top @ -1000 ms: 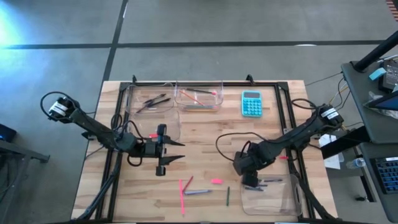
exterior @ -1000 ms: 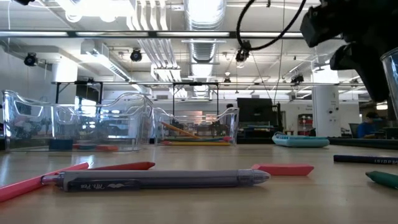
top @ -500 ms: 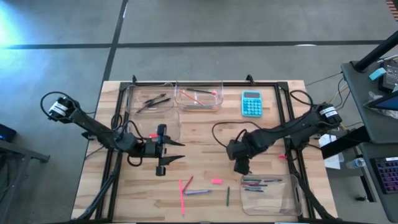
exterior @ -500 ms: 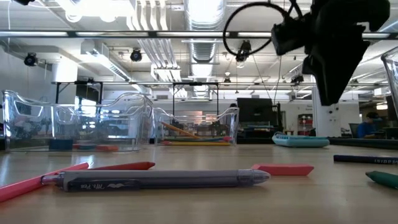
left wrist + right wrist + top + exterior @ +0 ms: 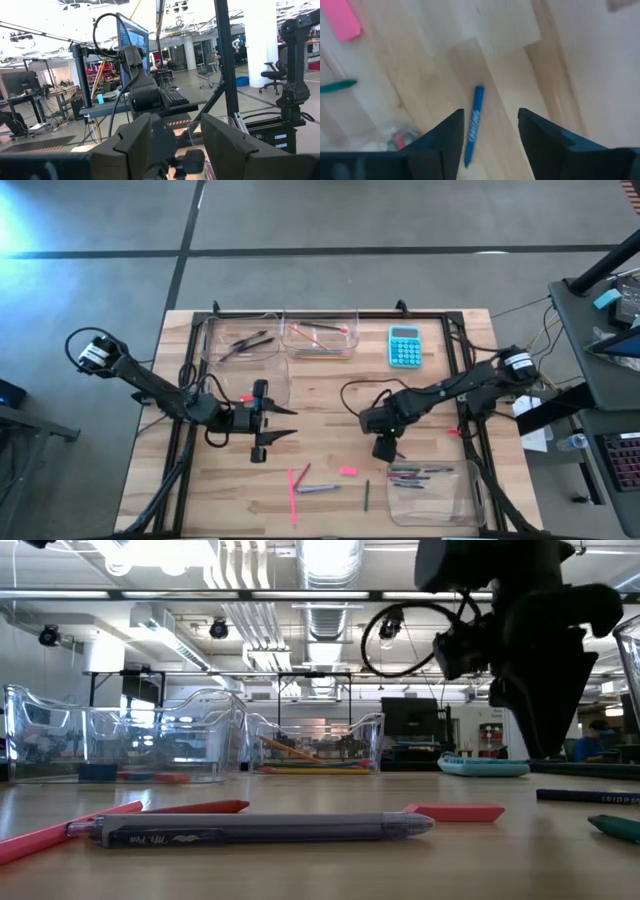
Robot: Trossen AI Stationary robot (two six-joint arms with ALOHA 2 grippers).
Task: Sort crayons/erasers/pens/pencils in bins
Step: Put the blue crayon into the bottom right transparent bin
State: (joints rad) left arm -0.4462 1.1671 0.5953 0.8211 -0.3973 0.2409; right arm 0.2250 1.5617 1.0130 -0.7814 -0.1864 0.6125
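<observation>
My right gripper (image 5: 490, 135) is open and points down over a blue crayon (image 5: 475, 120) that lies flat on the wood; its fingers stand on either side of the crayon, above it. In the high view this gripper (image 5: 385, 448) is right of centre. A pink eraser (image 5: 348, 471), a grey pen (image 5: 318, 488), pink sticks (image 5: 293, 492) and a green crayon (image 5: 366, 495) lie near the front edge. My left gripper (image 5: 284, 423) waits open and raised at the left. Clear bins stand at the near right (image 5: 470, 502) and the far left (image 5: 215, 340).
A turquoise calculator (image 5: 404, 345) lies at the far right. A second far bin (image 5: 352, 320) holds coloured sticks, and a bin (image 5: 285, 380) beside my left arm holds a pink block. The near right bin holds pens (image 5: 420, 473). Bare wood lies at the table's middle.
My right gripper has left the near right bin's corner, gone toward the table's left edge and come lower, and now stands over the blue crayon. The loose items on the table have stayed where they were.
</observation>
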